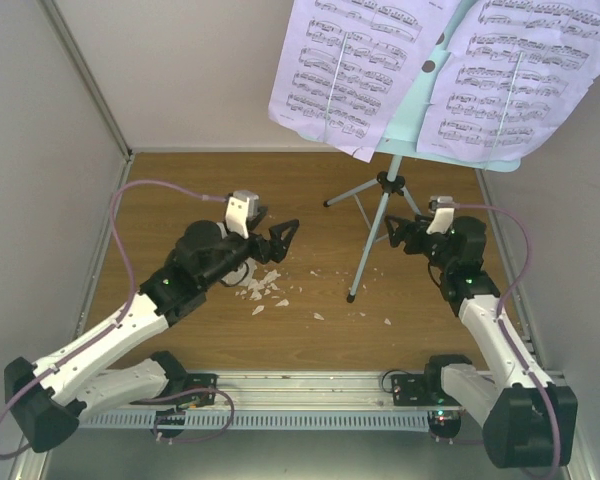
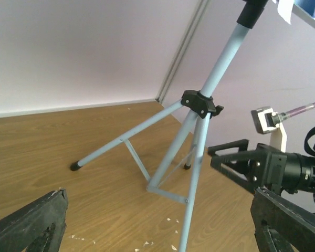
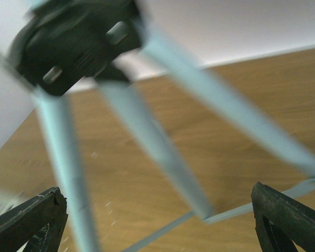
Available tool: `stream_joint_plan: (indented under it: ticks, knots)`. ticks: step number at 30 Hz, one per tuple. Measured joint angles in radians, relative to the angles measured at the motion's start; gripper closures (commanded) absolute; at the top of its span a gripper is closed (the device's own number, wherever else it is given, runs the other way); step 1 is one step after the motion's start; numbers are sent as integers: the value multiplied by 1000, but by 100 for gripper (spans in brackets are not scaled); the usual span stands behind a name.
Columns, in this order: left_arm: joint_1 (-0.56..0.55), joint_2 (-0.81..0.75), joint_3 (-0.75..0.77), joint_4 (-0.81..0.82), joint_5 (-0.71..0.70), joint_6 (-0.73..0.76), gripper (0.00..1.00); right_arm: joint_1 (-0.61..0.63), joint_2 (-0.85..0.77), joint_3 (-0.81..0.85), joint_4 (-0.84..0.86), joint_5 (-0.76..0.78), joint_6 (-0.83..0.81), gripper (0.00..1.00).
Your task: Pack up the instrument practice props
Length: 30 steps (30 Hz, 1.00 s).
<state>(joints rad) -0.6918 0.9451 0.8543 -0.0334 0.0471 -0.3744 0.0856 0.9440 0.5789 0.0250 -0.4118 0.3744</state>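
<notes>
**Two pages, one stand, both hands wide**

Two lilac sheet-music pages (image 1: 345, 70) sit on the single light-blue music stand (image 1: 380, 215), upright on three legs toward the tabletop's (image 1: 310, 340) far right corner. The right hand (image 1: 396, 233) reaches in just beside the legs, fingers spread wide. The left hand (image 1: 280, 238), equally wide, hovers mid-tabletop over white crumbs (image 1: 265, 290).

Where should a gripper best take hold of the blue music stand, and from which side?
Grip the music stand on its straight pole just above the black collar, coming from the right: the legs splay below it, and the open right gripper is nearest.
</notes>
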Motion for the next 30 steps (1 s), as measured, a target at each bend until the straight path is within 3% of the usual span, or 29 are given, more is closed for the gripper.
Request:
stream_joint_plan:
  ticks: [5,11,19,23,26,30]
  knots:
    - [113,32,126,-118,209,27,4,220,-37,-1,-10,-37,-12,11]
    - [298,124,316,-134,447,60,3,460,-87,60,-24,-54,-24,13]
    - [518,328,474,4,784,-15,5,493,-37,463,-38,-53,-16,6]
    - [546,438,521,69,881,-76,5,492,97,702,-67,-19,6,7]
    - [548,507,571,91,926,-103,7,476,216,837,-97,-13,42,13]
    - [548,575,645,117,975,-132,8,450,338,940,-127,-19,93,17]
